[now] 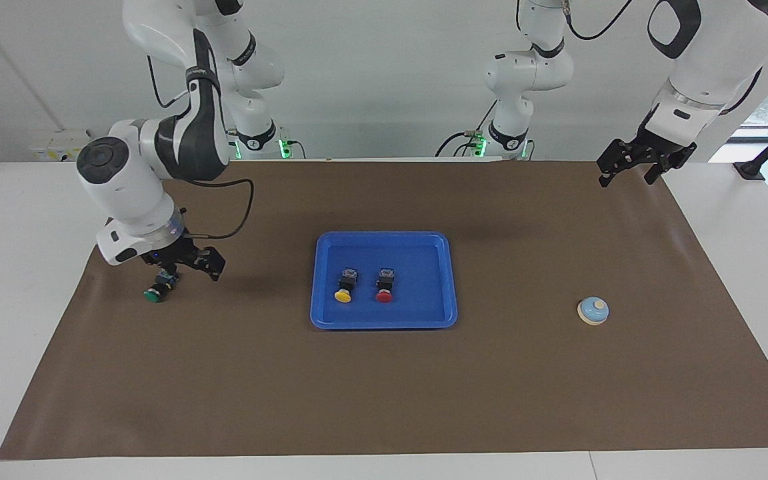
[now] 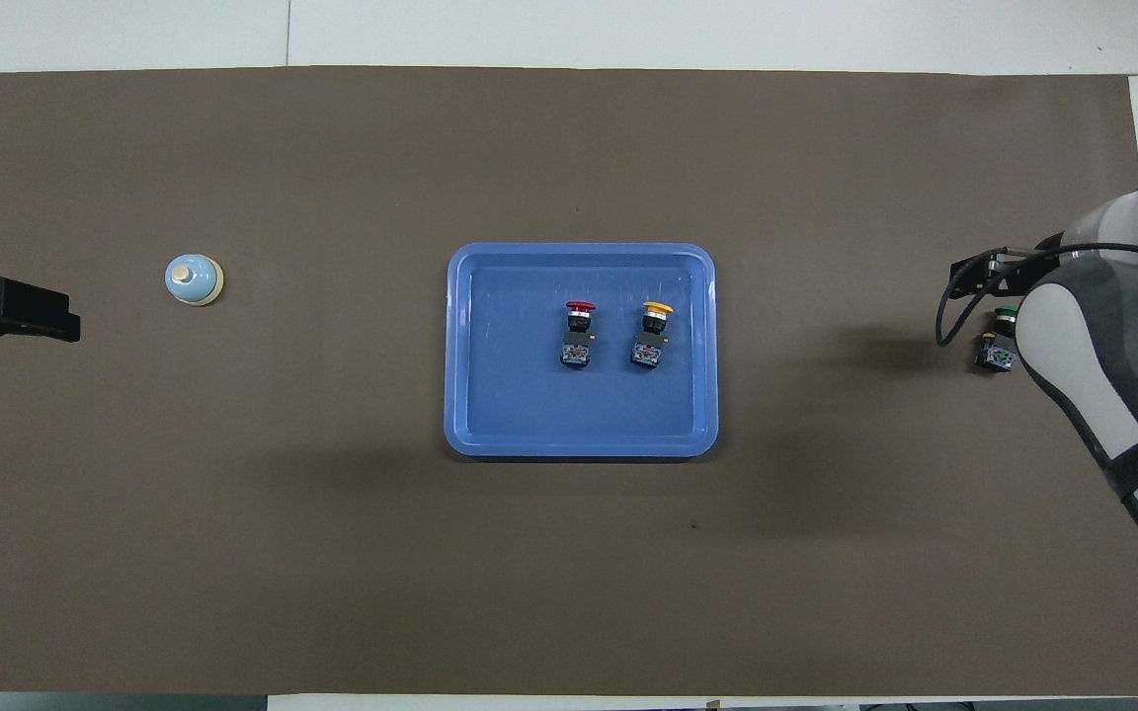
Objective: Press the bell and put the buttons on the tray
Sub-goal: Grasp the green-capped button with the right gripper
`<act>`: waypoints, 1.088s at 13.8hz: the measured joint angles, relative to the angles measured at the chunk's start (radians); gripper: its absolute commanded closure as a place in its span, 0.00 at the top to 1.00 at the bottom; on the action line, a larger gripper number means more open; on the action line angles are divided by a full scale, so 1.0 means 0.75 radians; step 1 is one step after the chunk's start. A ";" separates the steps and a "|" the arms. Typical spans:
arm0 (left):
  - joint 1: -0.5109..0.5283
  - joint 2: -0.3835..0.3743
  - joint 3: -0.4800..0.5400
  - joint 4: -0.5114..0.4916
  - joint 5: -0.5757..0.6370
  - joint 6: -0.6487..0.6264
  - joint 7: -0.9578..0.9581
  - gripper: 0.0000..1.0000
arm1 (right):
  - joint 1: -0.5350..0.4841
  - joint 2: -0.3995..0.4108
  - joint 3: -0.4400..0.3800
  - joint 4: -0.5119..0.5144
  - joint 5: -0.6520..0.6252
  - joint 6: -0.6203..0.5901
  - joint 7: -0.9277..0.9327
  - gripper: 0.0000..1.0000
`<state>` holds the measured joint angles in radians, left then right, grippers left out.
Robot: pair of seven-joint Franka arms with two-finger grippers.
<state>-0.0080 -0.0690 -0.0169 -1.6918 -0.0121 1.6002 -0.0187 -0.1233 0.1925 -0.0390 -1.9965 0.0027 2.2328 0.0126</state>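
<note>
Tray, centre of the facing view: two buttons are held in it side by side, the yellow button and the red button, both counted as placed; green button, centre left of that view: lain on the brown mat, not yet lifted, judged the one button left; right gripper: was still moving toward it, above and a little to one side, with fingers apart, nothing clamped; contact cannot be told; bell, centre right: no sign of pressing can be read from it; left gripper, upper right: parked with fingers apart, the arm waiting; in the overhead view the green button is half covered by the right arm, and the left gripper is cut off at the frame edge.
</note>
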 measured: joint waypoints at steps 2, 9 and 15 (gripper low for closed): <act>0.000 0.000 0.000 0.000 0.000 0.000 0.000 1.00 | -0.058 -0.023 0.000 -0.140 0.000 0.173 -0.069 1.00; 0.000 0.000 0.000 0.000 0.000 0.000 0.000 1.00 | -0.102 0.023 0.001 -0.249 0.000 0.372 -0.076 1.00; 0.000 0.000 0.000 0.000 0.000 0.000 0.000 1.00 | -0.103 0.078 0.002 -0.253 0.000 0.398 -0.076 0.50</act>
<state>-0.0080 -0.0690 -0.0169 -1.6918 -0.0121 1.6002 -0.0187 -0.2005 0.2512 -0.0371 -2.1859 0.0024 2.5316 -0.0447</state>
